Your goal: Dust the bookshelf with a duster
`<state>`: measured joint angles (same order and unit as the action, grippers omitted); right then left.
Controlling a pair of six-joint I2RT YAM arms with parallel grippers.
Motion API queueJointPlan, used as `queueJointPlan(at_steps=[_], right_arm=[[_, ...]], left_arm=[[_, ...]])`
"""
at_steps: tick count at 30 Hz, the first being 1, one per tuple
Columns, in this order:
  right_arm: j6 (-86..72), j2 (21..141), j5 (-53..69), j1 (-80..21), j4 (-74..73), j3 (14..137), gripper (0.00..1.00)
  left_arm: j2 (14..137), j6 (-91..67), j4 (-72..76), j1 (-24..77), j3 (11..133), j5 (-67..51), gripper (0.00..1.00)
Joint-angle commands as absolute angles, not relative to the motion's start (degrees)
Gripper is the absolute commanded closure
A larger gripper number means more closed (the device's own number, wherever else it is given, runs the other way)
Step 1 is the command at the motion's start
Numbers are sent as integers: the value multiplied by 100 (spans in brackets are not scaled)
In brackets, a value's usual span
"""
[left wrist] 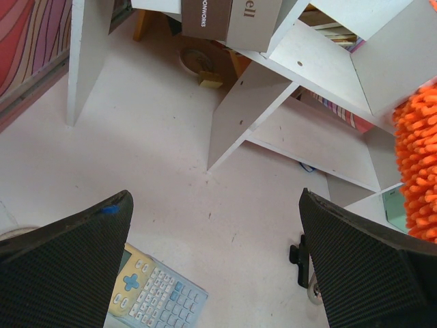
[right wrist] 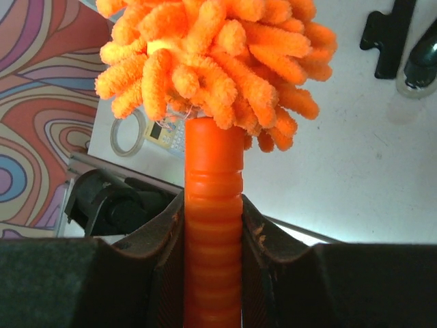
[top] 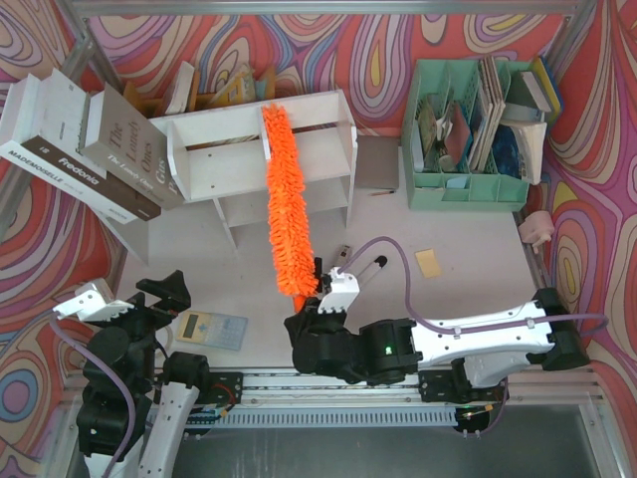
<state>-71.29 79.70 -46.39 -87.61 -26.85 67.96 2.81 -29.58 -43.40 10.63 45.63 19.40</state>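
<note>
The duster point(top: 286, 189) is clamped in the right tool point(right wrist: 213, 225); the left tool point(left wrist: 215, 198) is spread apart; light strokes along the bookshelf point(top: 214, 164) are advised.

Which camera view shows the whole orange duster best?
The top external view: the duster shows there in full, stretching across the bookshelf down to the right arm's fingers. The right wrist view shows only its handle between the fingers and the nearest fluff. The left wrist view catches just an orange edge.

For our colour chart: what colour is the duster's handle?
The duster handle is orange; right wrist view shows it best.
</note>
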Motion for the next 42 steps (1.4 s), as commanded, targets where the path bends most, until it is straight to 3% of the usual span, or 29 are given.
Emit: queueJointPlan(at_steps=[1,7,13,22,28,42], right_arm=[[-8090,7627,-4817,-8746,-3235,6508,100],[-9365,7344,-5194,-8745,-4518,6429,100],[-9489,7032,-5475,-8747,-4774,6399,100],[-7569,7560,-4867,-8745,-2926,6557,100],[-7323,8192,-4659,-8745,-3059,7119,100],[-8048,6838,-5726,-8746,-4397,6647,100]], left_arm=[[273,-2988,-4314,1107,4535,1951,1],[275,-2988,-4310,1107,4535,1945,1],[282,-2988,-4315,1107,4535,1939,2],[267,-2991,-4322,1107,4535,1951,1],[292,-2988,-4315,1107,4535,1928,2],[303,-2988,-4307,1107,4535,1920,1]])
